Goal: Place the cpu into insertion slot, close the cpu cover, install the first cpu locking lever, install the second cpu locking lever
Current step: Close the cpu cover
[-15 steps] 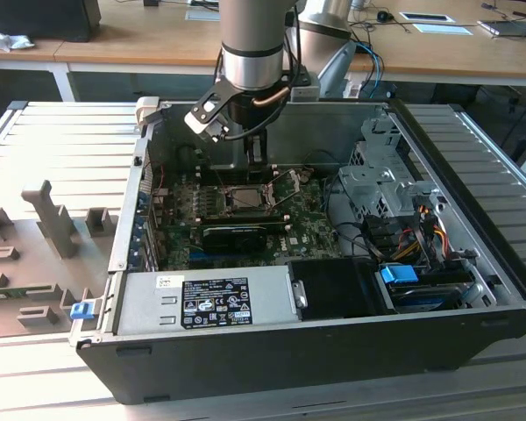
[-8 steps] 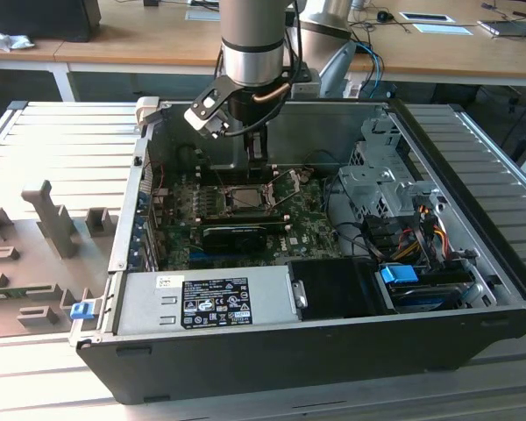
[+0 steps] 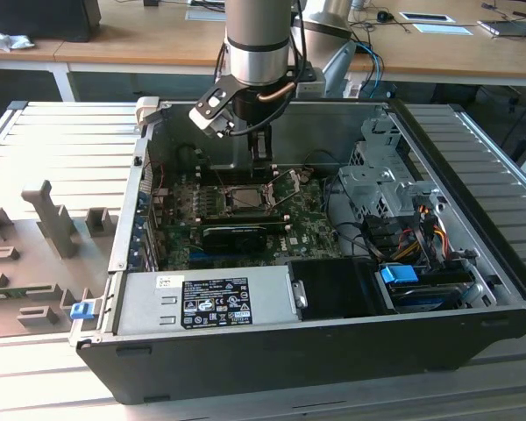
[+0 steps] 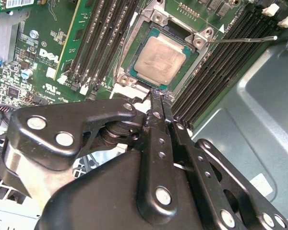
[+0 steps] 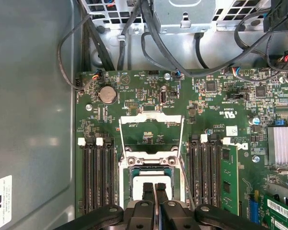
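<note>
The cpu (image 4: pixel 159 60), a dull silver square, lies flat in the socket on the green motherboard (image 3: pixel 302 219); in the first wrist view the cpu (image 5: pixel 140 179) is partly hidden behind my fingertips. The cpu cover (image 5: pixel 152 119), a grey frame with a square cut-out, stands swung open away from the socket. One thin locking lever (image 4: pixel 240 40) sticks up free beside the socket, and a raised lever (image 3: pixel 287 187) also shows in the exterior view. My gripper (image 4: pixel 157 98) hovers just above the socket's edge, fingers shut together with nothing between them. The gripper (image 3: pixel 259 149) hangs inside the case.
The open computer case (image 3: pixel 272 351) lies on a ribbed table. Memory slots (image 5: pixel 97 177) flank the socket on both sides. Cables (image 5: pixel 149 43) and a drive cage (image 3: pixel 377 180) crowd the exterior view's right. A power supply (image 3: pixel 202 303) sits at the front.
</note>
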Controlling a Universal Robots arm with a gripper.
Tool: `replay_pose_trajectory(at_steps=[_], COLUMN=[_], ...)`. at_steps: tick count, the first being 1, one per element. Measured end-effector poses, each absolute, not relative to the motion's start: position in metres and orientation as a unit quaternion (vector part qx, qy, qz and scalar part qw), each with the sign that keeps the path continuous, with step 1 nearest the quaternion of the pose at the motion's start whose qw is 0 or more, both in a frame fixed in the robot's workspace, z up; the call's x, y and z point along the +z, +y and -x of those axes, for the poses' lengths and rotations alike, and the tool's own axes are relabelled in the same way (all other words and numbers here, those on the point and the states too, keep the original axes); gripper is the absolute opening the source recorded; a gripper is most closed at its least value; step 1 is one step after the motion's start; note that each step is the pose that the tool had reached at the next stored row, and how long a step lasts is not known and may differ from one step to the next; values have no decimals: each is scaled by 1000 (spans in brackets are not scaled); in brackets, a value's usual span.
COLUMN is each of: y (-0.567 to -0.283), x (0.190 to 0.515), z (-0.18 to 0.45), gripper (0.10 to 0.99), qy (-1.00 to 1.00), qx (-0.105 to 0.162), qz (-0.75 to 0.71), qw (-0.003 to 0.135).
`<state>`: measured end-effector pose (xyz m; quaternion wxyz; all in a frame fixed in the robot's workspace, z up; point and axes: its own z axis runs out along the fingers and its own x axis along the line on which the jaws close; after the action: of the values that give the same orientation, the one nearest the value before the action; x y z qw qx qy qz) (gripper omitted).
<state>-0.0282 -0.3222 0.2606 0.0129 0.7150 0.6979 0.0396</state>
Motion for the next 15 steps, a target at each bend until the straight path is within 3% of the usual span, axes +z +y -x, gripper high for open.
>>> replay_pose_trajectory(at_steps=[15], y=[-322], x=[261], z=[28], gripper=[153], qy=[698], qx=[40], qz=[-715], qw=[13])
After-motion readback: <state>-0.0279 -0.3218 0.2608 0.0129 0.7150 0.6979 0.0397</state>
